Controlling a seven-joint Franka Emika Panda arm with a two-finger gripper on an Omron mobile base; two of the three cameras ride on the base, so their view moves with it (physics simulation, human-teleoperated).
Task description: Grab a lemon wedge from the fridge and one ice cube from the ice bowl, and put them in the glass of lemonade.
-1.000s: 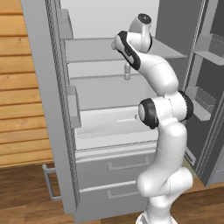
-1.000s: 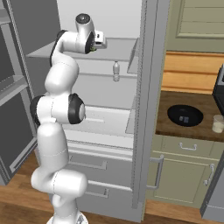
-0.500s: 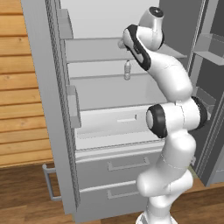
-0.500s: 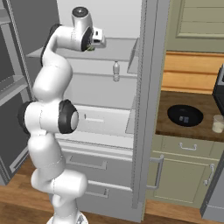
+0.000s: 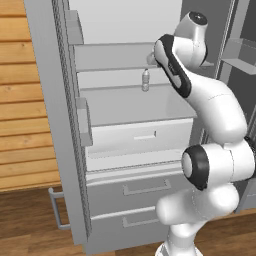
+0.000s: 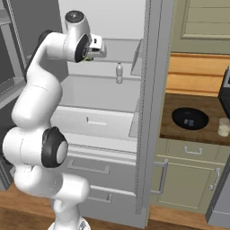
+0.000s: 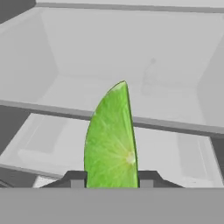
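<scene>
Fridge (image 5: 135, 125) stands with both doors swung wide, two lower drawers closed, pale shelves inside. The arm rises in front of it and folds over at the top shelf level, hand just outside the shelf front. A small clear bottle (image 6: 119, 72) stands upright on the middle shelf, a bit below and beside the hand. In the right base view, the wood counter right of the fridge carries the ice bowl (image 6: 190, 118), glossy black, and the glass of lemonade (image 6: 223, 126) just beside it toward the right edge, apart from it. Gripper (image 7: 111, 178) is clamped on the lemon wedge (image 7: 112, 140): hand view has the green wedge pinched between the two tips, pointed end up, over the shelves. Wedge sits up at the fridge, well apart from the glass.
</scene>
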